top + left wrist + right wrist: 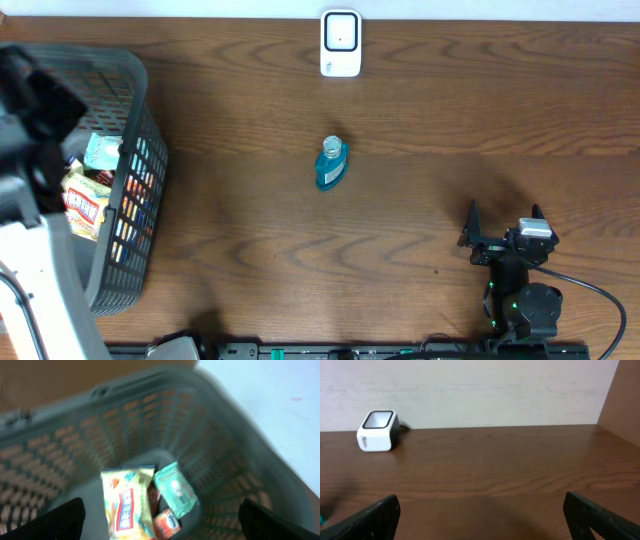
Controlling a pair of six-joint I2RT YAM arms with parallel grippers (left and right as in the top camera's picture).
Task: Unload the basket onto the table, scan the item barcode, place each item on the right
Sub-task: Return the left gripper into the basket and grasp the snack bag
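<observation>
The blue bottle (331,163) lies mid-table, apart from the white scanner (341,43) at the far edge, and is clear only from overhead. My left gripper (161,519), fingers apart, hangs over the grey basket (210,420). Its camera shows a yellow packet (127,505) and a green packet (175,489) inside. My right gripper (503,228), spread wide and empty, sits above the brown wooden table (250,100).

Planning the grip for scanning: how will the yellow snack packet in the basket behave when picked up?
The yellow snack packet looks like thin film, so it will probably flex and crinkle rather than stay flat. It seems light for its size. The green packet lies right beside it in the basket and might shift too.
</observation>
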